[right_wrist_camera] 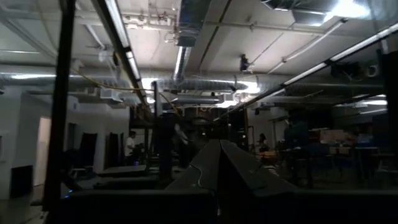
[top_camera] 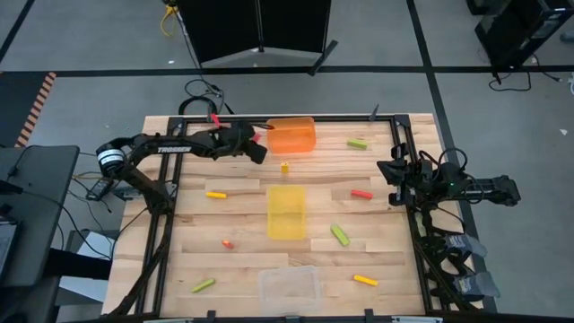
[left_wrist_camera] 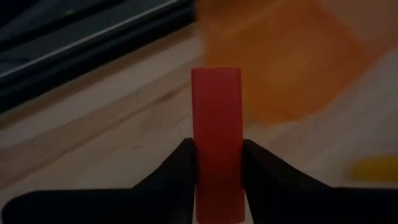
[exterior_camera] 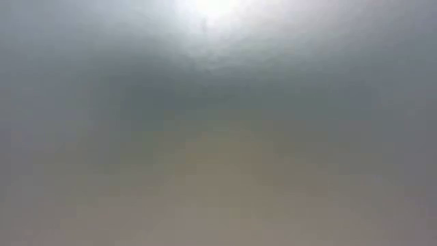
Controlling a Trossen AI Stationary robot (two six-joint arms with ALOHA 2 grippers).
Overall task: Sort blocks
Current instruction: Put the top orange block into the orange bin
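Note:
My left gripper (top_camera: 259,144) is at the table's far side, just left of the orange tray (top_camera: 292,135), shut on a red block (left_wrist_camera: 216,124). In the left wrist view the orange tray (left_wrist_camera: 286,56) lies just beyond the block. Loose blocks lie flat on the wood: green ones (top_camera: 358,143), (top_camera: 340,235), (top_camera: 204,285); yellow ones (top_camera: 216,194), (top_camera: 285,167), (top_camera: 364,280); red ones (top_camera: 361,193), (top_camera: 228,242). My right gripper (top_camera: 395,170) waits folded at the table's right edge, its fingers (right_wrist_camera: 217,168) shut on nothing. My left gripper pinches the red block between its two fingers (left_wrist_camera: 180,168), on the block's long sides near its rear part (left_wrist_camera: 216,168). The block lies along the fingers. Its free end (left_wrist_camera: 216,81) sticks out ahead of the fingertips, clear of the wood.
A yellow tray (top_camera: 287,212) lies at the table's middle and a clear tray (top_camera: 290,285) near the near edge. A black frame (top_camera: 404,144) borders the table. Bare wood lies between the scattered blocks.

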